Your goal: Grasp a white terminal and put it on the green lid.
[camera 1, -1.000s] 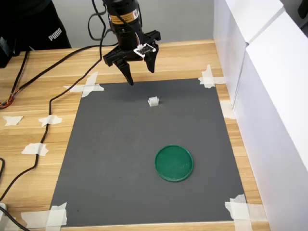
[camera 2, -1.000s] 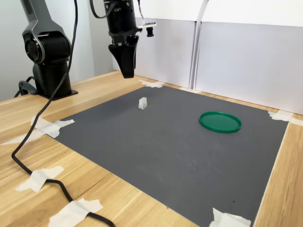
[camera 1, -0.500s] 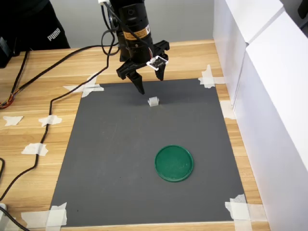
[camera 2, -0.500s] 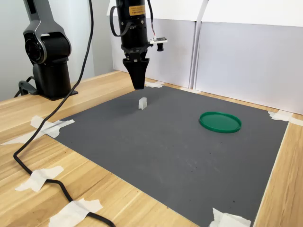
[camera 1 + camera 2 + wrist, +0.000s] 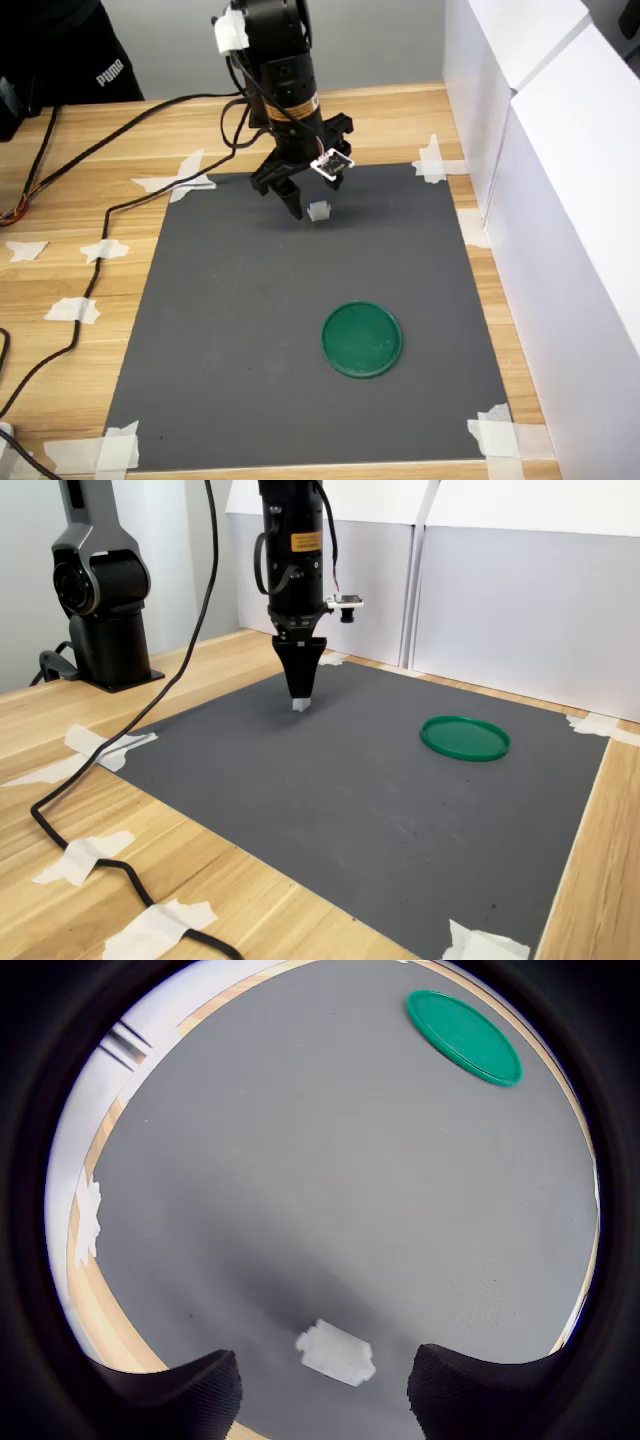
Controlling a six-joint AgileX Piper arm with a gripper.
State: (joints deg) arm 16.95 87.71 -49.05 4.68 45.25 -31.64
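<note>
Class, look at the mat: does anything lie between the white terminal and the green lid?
Nothing visible does. Bare grey mat lies between the white terminal and the green lid; the open pincer straddles the terminal.

From my feed I see a light wood desk (image 5: 90,215) w/ visible plank grain, a dark grey mat (image 5: 250,330) laid flat on it and held down at the corners w/ white tape pieces (image 5: 180,178). White panels (image 5: 560,150) stand along the first exterior view's right edge of the desk; in the second exterior view the same panels (image 5: 500,610) run behind the mat, w/ a seam between two boards. Behind the desk is a plain grey wall (image 5: 380,40). Black cables (image 5: 110,190) trail across the wood. A person in dark clothing (image 5: 70,50) stands at the first exterior view's top left. Light is even, soft, no hard shadows.
</note>
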